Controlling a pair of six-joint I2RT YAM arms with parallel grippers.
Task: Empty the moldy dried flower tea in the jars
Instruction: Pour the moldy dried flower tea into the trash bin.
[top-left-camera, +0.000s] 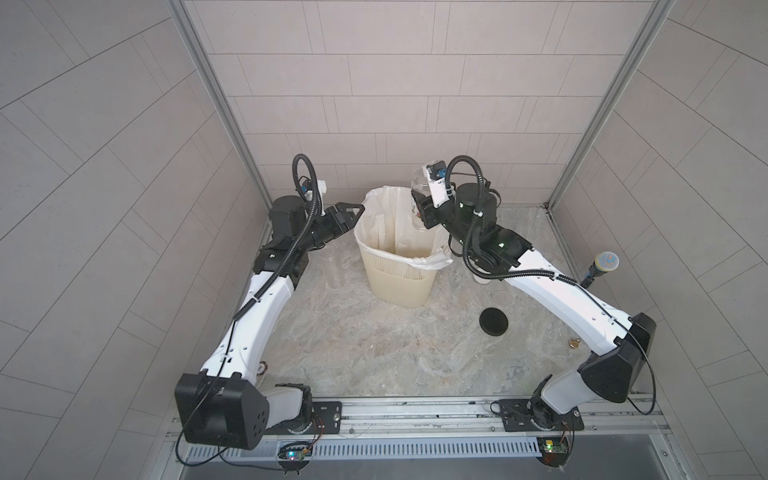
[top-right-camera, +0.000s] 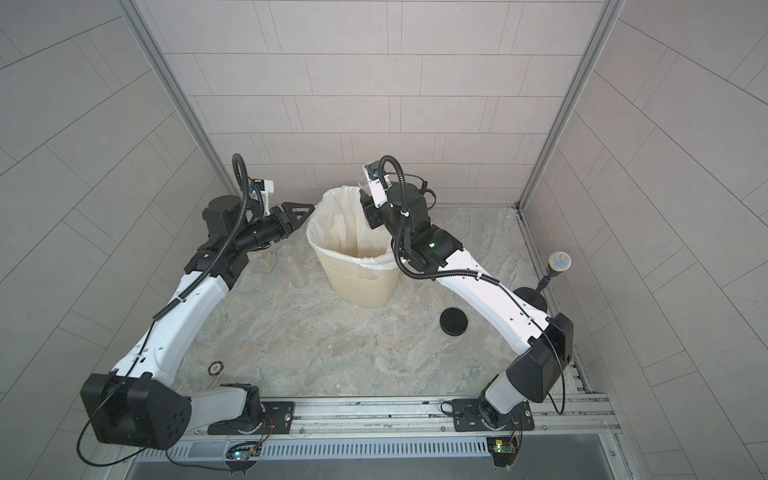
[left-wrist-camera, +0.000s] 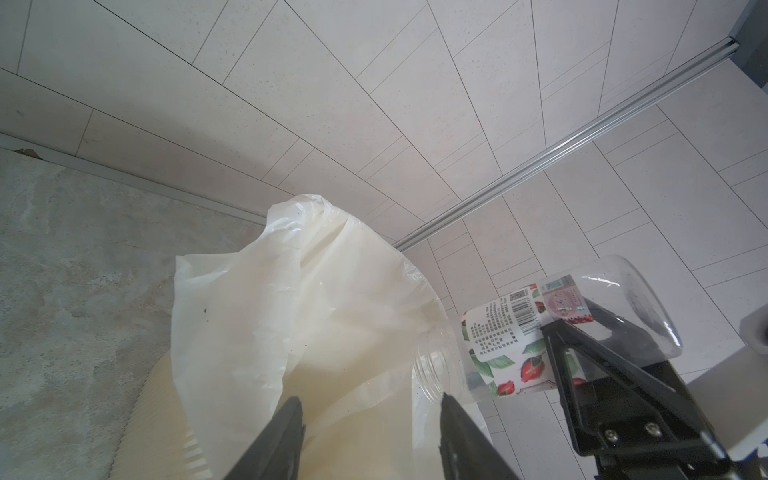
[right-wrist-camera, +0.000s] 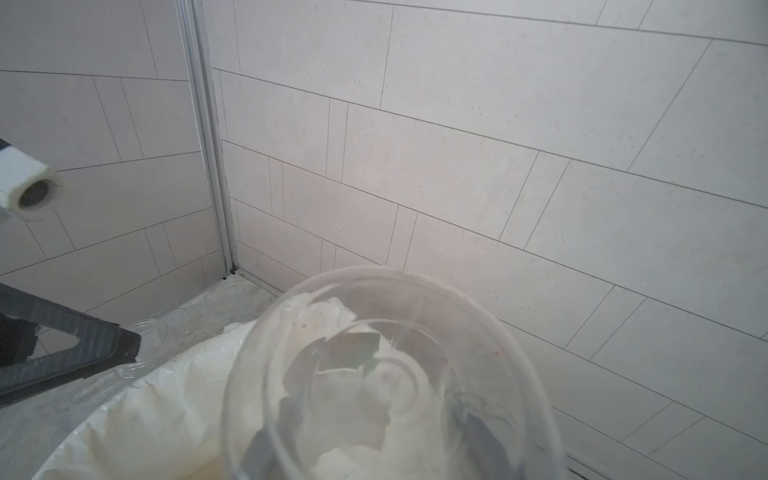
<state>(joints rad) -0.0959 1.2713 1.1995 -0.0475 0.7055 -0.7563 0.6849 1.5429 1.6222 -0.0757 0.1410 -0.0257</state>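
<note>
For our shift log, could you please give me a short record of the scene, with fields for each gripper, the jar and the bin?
Right gripper: shut on the labelled jar
Labelled jar: tilted, open mouth over the bin, looks empty
Left gripper: open, holding nothing, at the bin's rim
Bin: cream, white liner, upright
Table: black lid lying loose; clear jar by the left arm
</note>
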